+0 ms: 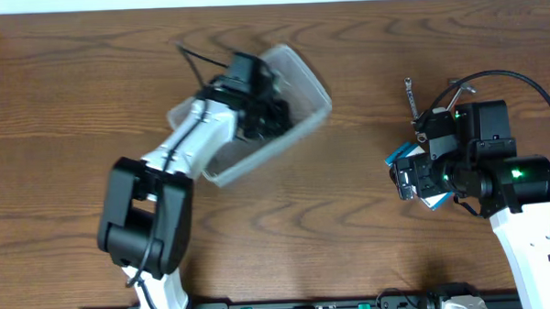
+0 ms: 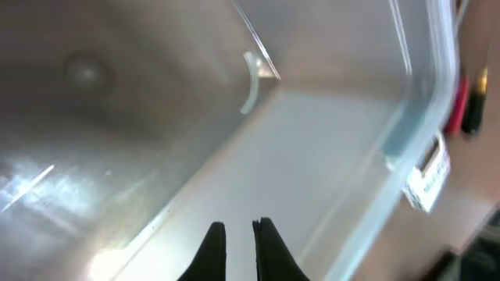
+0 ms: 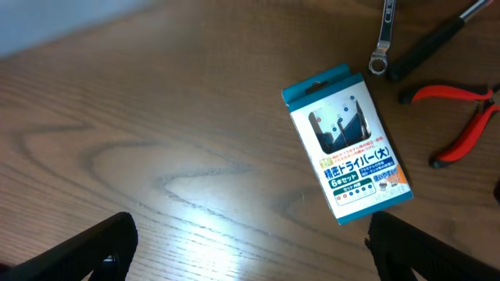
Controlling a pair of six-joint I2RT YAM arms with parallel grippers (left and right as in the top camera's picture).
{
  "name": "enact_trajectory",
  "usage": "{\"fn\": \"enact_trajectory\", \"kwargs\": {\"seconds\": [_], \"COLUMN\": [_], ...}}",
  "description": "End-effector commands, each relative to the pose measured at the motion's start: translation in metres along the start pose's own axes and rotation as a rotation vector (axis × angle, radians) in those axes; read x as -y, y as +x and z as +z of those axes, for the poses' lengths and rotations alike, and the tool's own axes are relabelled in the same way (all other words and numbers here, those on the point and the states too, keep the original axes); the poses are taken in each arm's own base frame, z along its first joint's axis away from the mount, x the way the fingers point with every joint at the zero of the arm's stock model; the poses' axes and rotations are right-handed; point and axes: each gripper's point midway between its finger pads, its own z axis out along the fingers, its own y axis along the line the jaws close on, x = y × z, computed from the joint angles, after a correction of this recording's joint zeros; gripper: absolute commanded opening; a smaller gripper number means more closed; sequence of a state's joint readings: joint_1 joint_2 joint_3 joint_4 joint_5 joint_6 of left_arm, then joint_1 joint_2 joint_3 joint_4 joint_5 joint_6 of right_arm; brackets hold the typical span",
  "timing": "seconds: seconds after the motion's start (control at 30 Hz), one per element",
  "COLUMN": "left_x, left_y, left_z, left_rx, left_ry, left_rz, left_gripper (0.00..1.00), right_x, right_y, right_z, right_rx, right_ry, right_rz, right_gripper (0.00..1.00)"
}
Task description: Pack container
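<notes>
The clear plastic container (image 1: 302,91) is held up tilted over the back middle of the wooden table. My left gripper (image 1: 258,107) holds it. In the left wrist view its fingers (image 2: 238,234) are nearly together on a thin wall of the container (image 2: 328,133), which is empty inside. My right gripper (image 1: 421,181) is wide open and empty, hovering above the table. In the right wrist view its fingers (image 3: 250,257) are spread, with a blue-and-white screwdriver-set package (image 3: 348,140) lying flat just beyond the right finger. The package also shows in the overhead view (image 1: 402,154).
A small steel wrench (image 3: 383,35), a black-handled tool (image 3: 437,39) and red-handled pliers (image 3: 461,117) lie beyond the package. The wrench shows in the overhead view (image 1: 409,97). The package also shows past the container's rim in the left wrist view.
</notes>
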State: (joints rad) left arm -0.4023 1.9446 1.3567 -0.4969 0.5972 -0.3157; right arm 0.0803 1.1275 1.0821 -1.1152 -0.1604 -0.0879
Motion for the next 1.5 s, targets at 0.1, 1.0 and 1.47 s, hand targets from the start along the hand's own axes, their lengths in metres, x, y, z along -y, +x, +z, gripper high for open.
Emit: {"fn": "enact_trajectory", "kwargs": {"seconds": [0.1,1.0,1.47], "left_x": [0.042,-0.145,-0.175], "left_y": [0.041,0.028,0.037], "left_z": [0.015,-0.214,-0.139], "left_rx": [-0.127,0.293,0.041], "left_ry": [0.047,-0.591,-0.518], "left_rz": [0.098,-0.673,-0.758], "left_gripper": [0.06,0.06,0.06], "right_x": [-0.004,-0.004,-0.004], "right_y": [-0.008,-0.008,-0.007], "right_z": [-0.007,-0.007,-0.007], "right_rx": [0.036,0.039,0.034], "right_ry": [-0.005,-0.005,-0.005], "right_rz": [-0.018,-0.018,-0.017], "right_gripper": [0.98,0.97,0.97]}}
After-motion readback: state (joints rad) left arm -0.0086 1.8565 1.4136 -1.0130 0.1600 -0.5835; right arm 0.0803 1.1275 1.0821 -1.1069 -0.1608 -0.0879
